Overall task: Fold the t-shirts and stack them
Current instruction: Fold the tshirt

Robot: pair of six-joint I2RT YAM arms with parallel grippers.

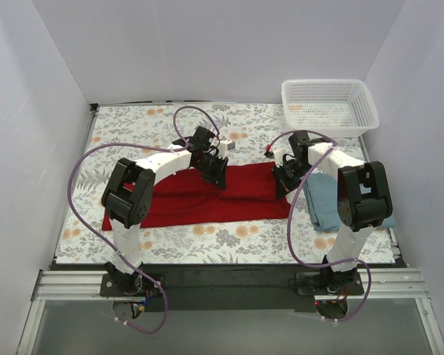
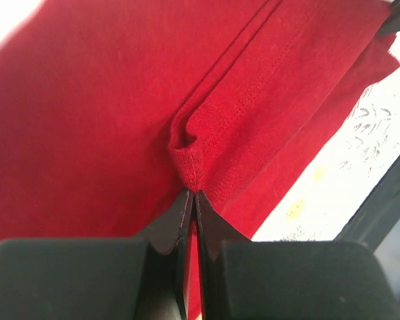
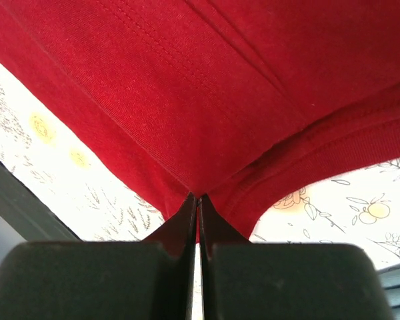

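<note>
Red tee (image 1: 207, 200) lies spread across mid table (image 1: 133, 126); left fingers (image 2: 175, 225) pressed together, pinching a fold near its middle; right fingers (image 3: 177, 223) pinching the right-end hem; blue tee (image 1: 327, 203) folded just beside, under right arm; basket (image 1: 329, 107) in far-right corner.

1 red t-shirt (image 1: 207, 203), 1 blue-grey t-shirt (image 1: 322, 201), 1 white basket (image 1: 327, 109)
</note>
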